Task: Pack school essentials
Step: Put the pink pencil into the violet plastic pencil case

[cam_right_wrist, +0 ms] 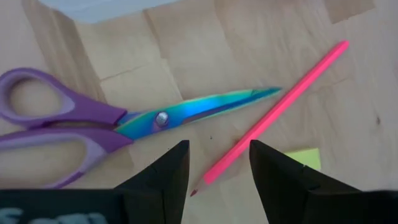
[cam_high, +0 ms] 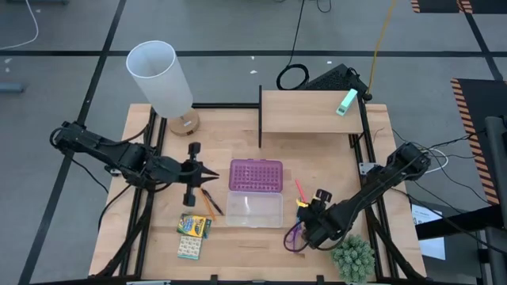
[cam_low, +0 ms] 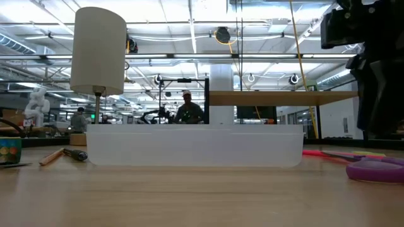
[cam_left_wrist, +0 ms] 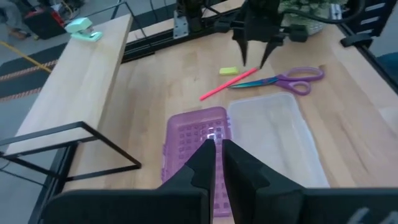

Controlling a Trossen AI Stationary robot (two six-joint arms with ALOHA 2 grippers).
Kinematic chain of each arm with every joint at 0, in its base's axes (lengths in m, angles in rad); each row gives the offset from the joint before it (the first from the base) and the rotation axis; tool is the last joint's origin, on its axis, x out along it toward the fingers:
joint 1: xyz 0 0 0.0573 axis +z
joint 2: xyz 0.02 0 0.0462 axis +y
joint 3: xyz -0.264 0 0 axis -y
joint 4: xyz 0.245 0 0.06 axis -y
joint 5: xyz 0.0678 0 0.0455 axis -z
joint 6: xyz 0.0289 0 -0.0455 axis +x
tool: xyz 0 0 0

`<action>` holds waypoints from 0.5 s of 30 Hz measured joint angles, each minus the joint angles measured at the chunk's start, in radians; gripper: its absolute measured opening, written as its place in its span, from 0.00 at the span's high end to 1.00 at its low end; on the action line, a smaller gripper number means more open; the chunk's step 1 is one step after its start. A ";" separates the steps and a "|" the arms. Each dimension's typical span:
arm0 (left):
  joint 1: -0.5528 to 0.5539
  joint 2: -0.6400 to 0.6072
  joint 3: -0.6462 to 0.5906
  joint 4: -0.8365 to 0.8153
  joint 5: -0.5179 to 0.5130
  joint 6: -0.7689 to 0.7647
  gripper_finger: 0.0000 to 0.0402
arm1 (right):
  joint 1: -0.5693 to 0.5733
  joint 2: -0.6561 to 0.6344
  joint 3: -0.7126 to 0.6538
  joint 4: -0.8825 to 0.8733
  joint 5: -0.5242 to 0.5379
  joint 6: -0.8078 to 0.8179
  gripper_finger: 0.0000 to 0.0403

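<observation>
Pale wood makes up the bench (cam_high: 238, 253), and near its far edge stands a white cylindrical lamp (cam_high: 161, 77) beside a raised wooden shelf (cam_high: 305, 111) carrying a mint-green block (cam_high: 346, 101). At the bench's middle lies the clear case (cam_high: 254, 209), opened flat with its purple studded lid (cam_high: 256, 175) on the far side.

The left gripper (cam_high: 212, 175) hangs just left of that lid, its 2 fingers (cam_left_wrist: 205, 163) nearly closed with only a thin slit between them and nothing held. The right gripper (cam_right_wrist: 217, 163) hovers low over the bench right of the case, its fingers (cam_right_wrist: 168, 171) parted by a moderate gap and holding nothing; the tip of the pink pencil (cam_right_wrist: 273, 112) lies under that gap.

Purple-handled scissors (cam_right_wrist: 112, 121) lie closed just beside the pencil, blades pointing toward it. A small yellow piece (cam_right_wrist: 303, 157) sits on the pencil's other side.

Left of the case, near the front edge, rest a yellow-green crayon box (cam_high: 194, 226), a pale patterned pack (cam_high: 188, 248), and an orange pencil (cam_high: 211, 204).
</observation>
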 joint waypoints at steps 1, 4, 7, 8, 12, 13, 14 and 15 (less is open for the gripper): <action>0.000 0.000 0.000 0.000 0.003 0.000 0.92 | 0.000 0.003 0.000 0.001 0.009 0.003 0.60; 0.000 0.000 0.000 0.000 0.003 0.000 0.92 | 0.000 0.003 0.000 0.005 0.025 0.007 0.60; 0.000 0.000 0.000 0.000 0.003 0.000 0.92 | 0.000 0.004 -0.001 0.011 0.026 0.007 0.60; 0.000 0.000 0.000 0.000 0.003 0.000 0.92 | 0.000 0.003 -0.006 0.022 0.026 0.006 0.60; 0.000 0.000 0.000 -0.001 0.003 0.004 0.92 | 0.000 0.003 -0.072 0.099 0.021 0.004 0.60; 0.000 0.000 0.000 -0.001 0.003 0.004 0.92 | 0.000 0.003 -0.090 0.116 0.020 0.007 0.60; 0.000 0.000 0.000 -0.001 0.003 0.004 0.92 | 0.000 0.003 -0.106 0.133 0.019 0.012 0.60; 0.000 0.000 0.000 -0.001 0.003 0.004 0.92 | -0.001 0.003 -0.120 0.147 0.020 0.021 0.60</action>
